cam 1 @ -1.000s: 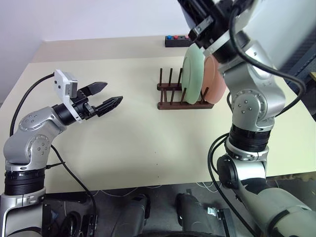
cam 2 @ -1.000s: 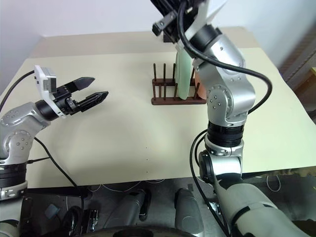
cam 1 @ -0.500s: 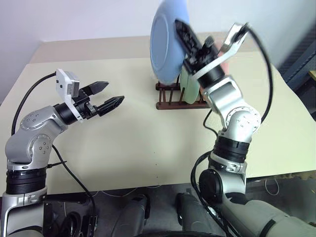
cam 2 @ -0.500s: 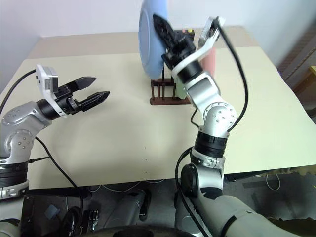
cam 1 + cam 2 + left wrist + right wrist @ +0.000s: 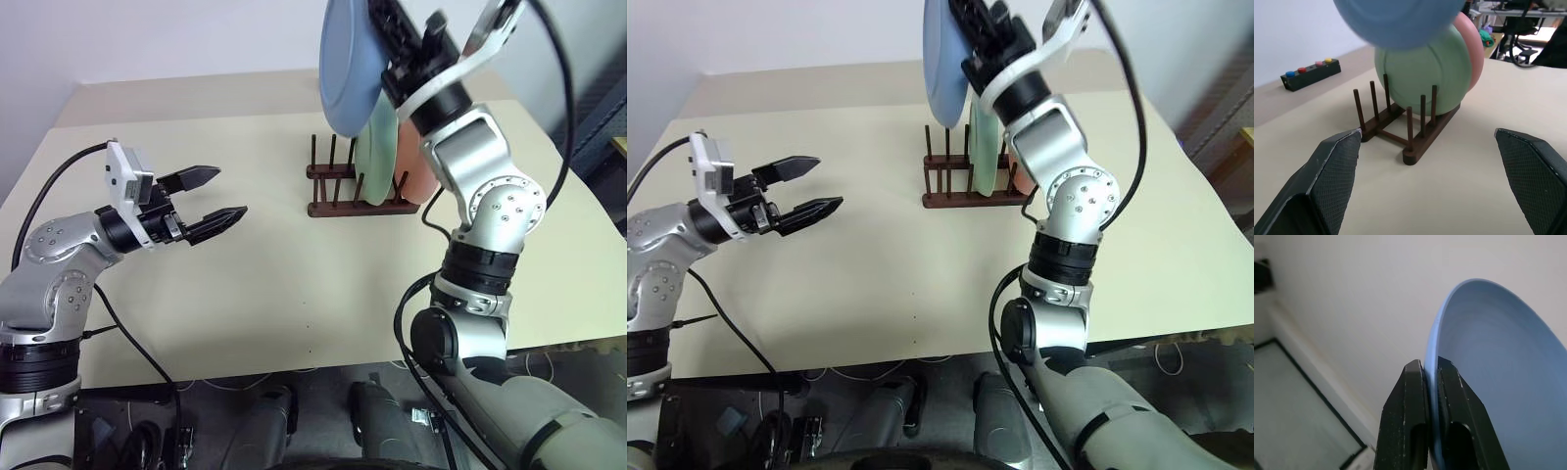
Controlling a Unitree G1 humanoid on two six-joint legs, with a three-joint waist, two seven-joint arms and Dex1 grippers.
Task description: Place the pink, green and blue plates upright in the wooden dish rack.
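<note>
The blue plate [image 5: 351, 69], clamped by the right gripper [image 5: 1431, 396], now hangs above the wooden dish rack [image 5: 358, 186], having swung back rightward; left gripper [image 5: 223, 196] stays open.

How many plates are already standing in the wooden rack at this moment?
2: the green plate and the pink plate behind it stand upright in the wooden dish rack. The blue plate is held above the rack by the right gripper.

The left arm reaches forward low over the table, its gripper [image 5: 214, 199] level with fingers spread wide and nothing between them. The right arm is raised high, its gripper [image 5: 1431, 382] angled upward, fingers clamped on the blue plate's [image 5: 351, 69] rim.
</note>
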